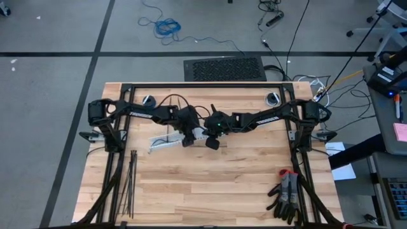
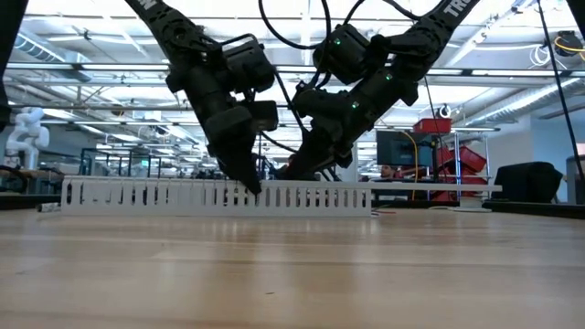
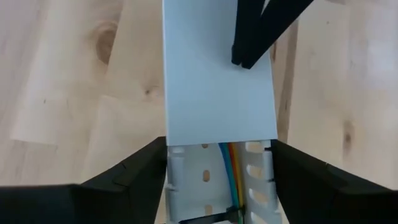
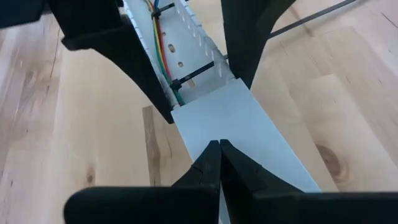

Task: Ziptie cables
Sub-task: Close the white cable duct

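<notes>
1. Near the table's (image 1: 191,191) left edge we see the zipties (image 1: 130,181) lying flat, well apart from both arms.
2. Our left gripper (image 3: 217,165) stands over the white slotted channel (image 1: 166,140), its fingers (image 3: 134,171) spread wide on either side of the channel walls, gripping nothing we can confirm.
3. Inside the channel run the cables (image 4: 163,46), crossed by a black tie (image 4: 193,74).
4. Our right gripper (image 4: 219,149), fingers fully closed, presses its tips on the channel's flat cover (image 4: 249,124).
5. Gloves (image 1: 286,194) lie near the right front corner.
</notes>
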You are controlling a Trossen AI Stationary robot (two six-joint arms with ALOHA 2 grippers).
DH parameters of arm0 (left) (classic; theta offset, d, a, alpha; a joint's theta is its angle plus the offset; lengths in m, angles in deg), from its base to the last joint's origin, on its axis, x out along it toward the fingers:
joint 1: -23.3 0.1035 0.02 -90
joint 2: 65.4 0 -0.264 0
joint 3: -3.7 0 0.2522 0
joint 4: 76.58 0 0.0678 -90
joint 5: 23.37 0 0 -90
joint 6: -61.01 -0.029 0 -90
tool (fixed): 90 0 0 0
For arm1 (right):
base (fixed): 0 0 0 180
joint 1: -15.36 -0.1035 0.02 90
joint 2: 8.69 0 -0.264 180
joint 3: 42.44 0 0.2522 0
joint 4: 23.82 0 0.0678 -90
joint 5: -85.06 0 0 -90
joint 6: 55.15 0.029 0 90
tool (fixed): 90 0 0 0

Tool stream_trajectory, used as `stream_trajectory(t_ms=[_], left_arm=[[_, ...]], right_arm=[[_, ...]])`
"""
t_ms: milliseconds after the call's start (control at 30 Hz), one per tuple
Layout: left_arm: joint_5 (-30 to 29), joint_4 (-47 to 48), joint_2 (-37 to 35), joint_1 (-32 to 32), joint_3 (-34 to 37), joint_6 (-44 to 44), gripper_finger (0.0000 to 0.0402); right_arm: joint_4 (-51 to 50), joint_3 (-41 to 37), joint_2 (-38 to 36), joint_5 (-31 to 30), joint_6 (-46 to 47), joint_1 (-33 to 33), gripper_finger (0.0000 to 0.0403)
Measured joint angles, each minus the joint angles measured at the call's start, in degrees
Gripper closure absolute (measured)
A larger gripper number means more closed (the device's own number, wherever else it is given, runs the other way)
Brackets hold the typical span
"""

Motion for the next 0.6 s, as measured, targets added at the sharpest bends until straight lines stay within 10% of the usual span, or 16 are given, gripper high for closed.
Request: stream_trajectory(t_ms=[200,600], left_arm=[[1.8,5.6,-3.4,0.8,-2.6,-0.6,0.0132],[-25.2,12.0,-8.8,-7.7,-1.3,8.5,0.0131]], right_arm=[[0.4,0.0,0.0,0.0,0.5,0.0,0.0403],[0.9,-0.1,0.1,0.0,0.8,0.1,0.0403]])
